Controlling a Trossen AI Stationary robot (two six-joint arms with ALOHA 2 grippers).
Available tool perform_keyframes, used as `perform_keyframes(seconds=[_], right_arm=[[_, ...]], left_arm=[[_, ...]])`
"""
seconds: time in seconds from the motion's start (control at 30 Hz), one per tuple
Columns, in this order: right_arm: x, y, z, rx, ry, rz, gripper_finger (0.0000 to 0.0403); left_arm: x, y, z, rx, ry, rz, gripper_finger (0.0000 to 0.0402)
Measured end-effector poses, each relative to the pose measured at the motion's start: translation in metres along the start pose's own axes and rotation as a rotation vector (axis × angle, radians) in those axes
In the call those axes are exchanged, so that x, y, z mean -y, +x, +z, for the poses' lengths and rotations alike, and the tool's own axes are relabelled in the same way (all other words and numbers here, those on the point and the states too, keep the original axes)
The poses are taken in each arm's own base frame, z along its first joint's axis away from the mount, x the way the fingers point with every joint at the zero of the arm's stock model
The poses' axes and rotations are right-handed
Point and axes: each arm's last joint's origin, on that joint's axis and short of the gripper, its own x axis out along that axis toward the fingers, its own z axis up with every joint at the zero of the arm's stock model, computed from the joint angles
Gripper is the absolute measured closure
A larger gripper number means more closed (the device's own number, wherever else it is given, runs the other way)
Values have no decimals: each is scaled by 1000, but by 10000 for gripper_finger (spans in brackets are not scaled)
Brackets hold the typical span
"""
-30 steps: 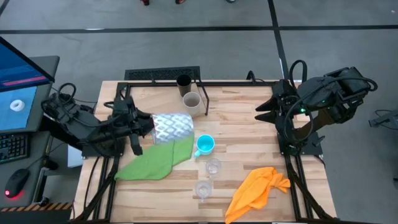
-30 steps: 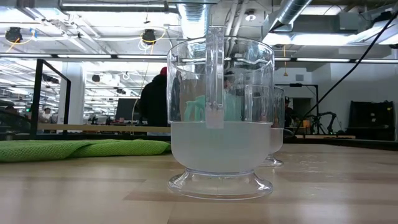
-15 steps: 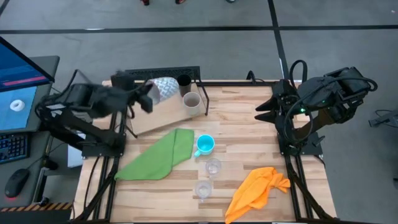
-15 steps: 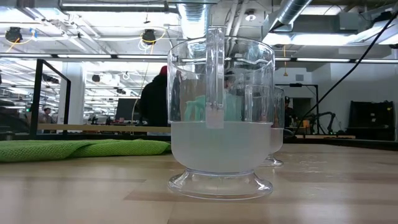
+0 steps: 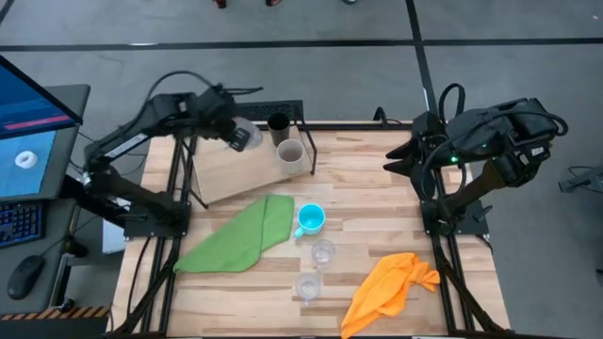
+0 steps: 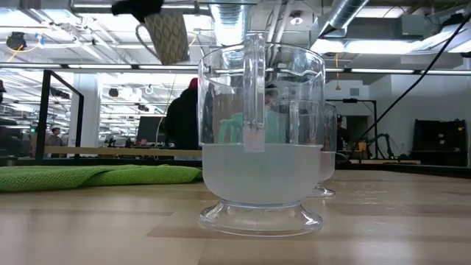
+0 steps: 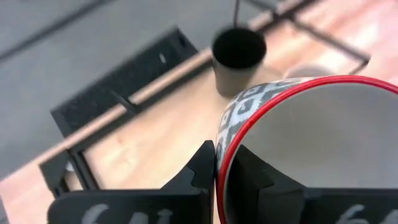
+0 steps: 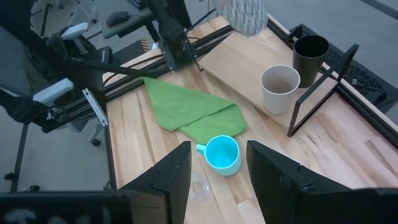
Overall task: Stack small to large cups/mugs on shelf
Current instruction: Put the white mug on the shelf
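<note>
My left gripper is shut on a white mug with a grey diamond pattern and a red rim, held in the air over the far left part of the shelf. On the shelf's far right stand the black cup and the grey-beige cup. The blue mug and two clear glasses stand on the table. My right gripper hangs open above the table's right side and holds nothing. My left gripper pinches the patterned mug's red rim, one finger inside the mug and one outside on its wall. The fingers slant down at it from the table's left. The mug hangs below them, lifted clear of the shelf, mouth up.
A green cloth lies on the table near the shelf's front edge and an orange cloth at the near right. The shelf's black wire frame stands upright at its right edge. Bare board lies under the held mug.
My left gripper has swung with the patterned mug from above the green cloth toward the table's far edge and somewhat down, tipping its fingers downward. It stays shut on the mug, which now hangs over the shelf's far left part. The other cups have not moved.
</note>
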Motion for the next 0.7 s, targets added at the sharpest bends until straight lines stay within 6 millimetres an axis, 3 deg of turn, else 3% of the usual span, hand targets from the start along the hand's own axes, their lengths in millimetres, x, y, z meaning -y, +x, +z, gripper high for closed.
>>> perform_keyframes(seconds=[0.23,0.47,0.7], right_arm=[[0,0,0,0,2,-1,227],[0,0,0,0,12,-1,227],[0,0,0,0,12,-1,227]], left_arm=[[-7,52,17,-187,97,-16,390],[-22,90,28,-277,140,20,390],[-24,127,36,-334,155,-19,390]])
